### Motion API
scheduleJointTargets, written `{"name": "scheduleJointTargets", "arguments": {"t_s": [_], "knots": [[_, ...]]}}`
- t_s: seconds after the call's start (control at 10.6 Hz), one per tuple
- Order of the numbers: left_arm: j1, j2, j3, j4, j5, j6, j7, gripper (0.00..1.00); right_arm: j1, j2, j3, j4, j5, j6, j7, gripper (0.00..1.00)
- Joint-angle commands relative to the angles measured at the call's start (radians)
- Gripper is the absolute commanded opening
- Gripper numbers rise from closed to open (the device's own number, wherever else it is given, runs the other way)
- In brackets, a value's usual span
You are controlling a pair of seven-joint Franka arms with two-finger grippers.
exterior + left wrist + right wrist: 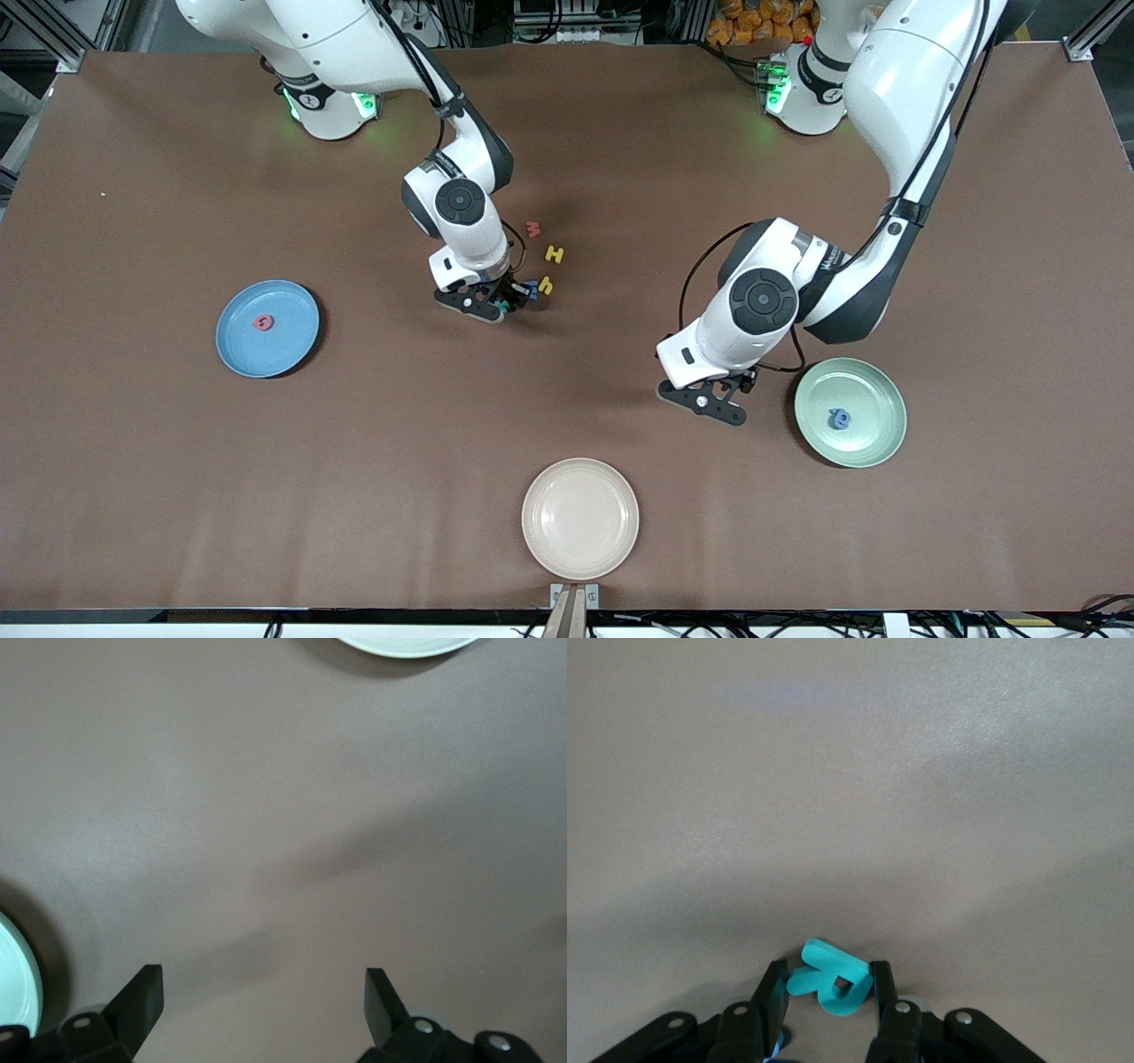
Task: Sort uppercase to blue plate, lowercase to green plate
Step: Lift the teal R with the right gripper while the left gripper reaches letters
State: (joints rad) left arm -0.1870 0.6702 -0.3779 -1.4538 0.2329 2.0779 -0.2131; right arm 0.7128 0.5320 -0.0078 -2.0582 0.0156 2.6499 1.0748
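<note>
Gripping a tilted teal-green R, right pincer, left pincer spread wide.

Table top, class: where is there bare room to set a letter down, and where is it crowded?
Bare cloth lies between the blue plate and the cream plate, and under the open left hand beside the green plate. It is crowded around the right hand, at the teal R, near the loose letters.

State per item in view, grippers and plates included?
left gripper: open, empty, waits beside green plate
right gripper: fingers against teal R
green plate: holds blue a
blue plate: holds red G
cream plate: empty
yellow H, yellow h, red w: unsorted, on table
</note>
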Motion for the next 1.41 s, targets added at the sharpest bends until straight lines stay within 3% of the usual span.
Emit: {"name": "scheduleJointTargets", "arguments": {"t_s": [0.0,1.32], "knots": [[-0.005,-0.004,0.002,0.021,-0.047,-0.004,-0.006,1.00,0.014,0.019,-0.014,0.013,-0.019,0.015,0.016,0.42],[-0.063,-0.003,-0.022,0.007,-0.060,-0.006,-0.068,1.00,-0.016,0.003,-0.021,0.036,-0.045,-0.014,-0.028,0.35]]}}
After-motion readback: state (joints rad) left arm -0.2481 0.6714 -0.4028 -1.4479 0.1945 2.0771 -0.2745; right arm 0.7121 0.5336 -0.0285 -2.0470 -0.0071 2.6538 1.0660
